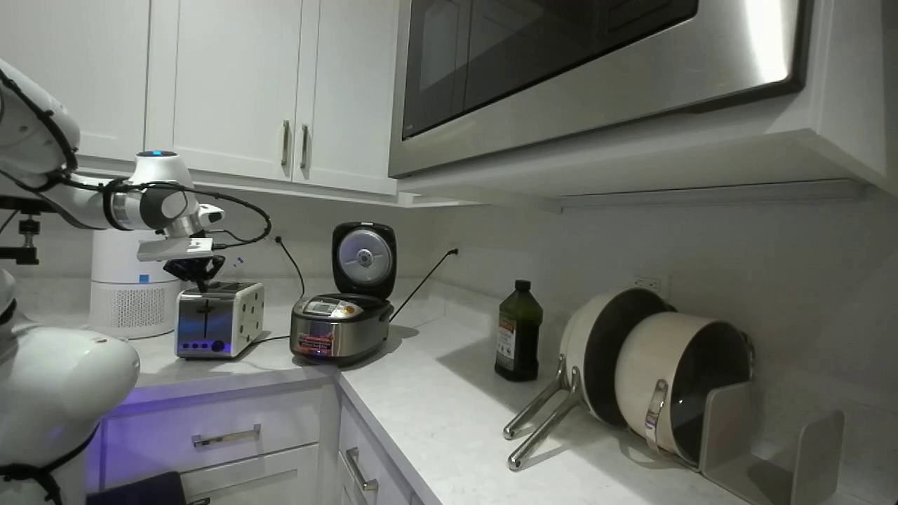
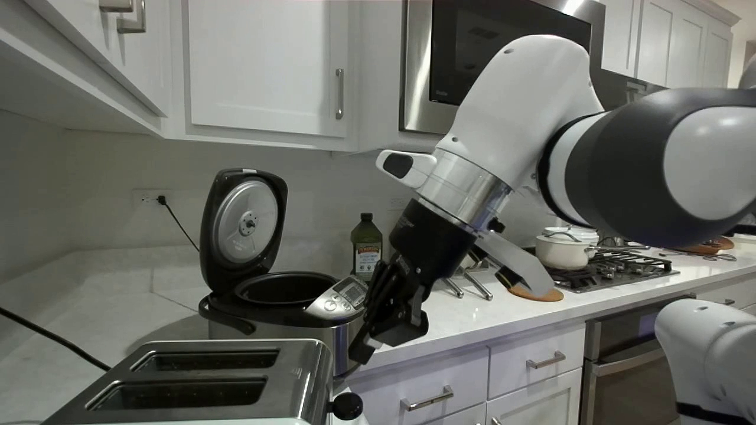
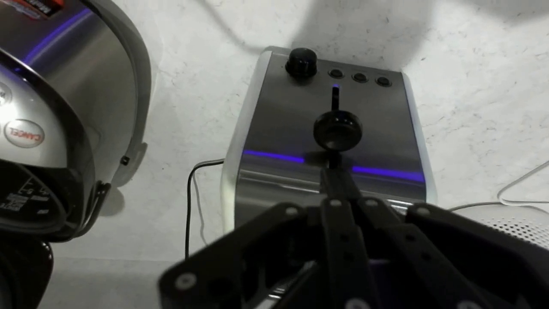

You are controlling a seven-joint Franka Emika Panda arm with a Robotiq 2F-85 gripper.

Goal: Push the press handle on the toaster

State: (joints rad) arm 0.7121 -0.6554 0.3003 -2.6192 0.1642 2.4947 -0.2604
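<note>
One toaster on white counter, near steel cooker with raised lid. Gripper clenched, jaws together, pointing down near toaster's front; tips just above black press handle, apart from it.

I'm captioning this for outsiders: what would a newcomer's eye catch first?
Probably the bulky, mostly white robot arm across the right half of an exterior view. Next, its shut black gripper, near the top of the boxy silver toaster. Then, beside the toaster, the rounded steel cooker with its black lid raised.
</note>
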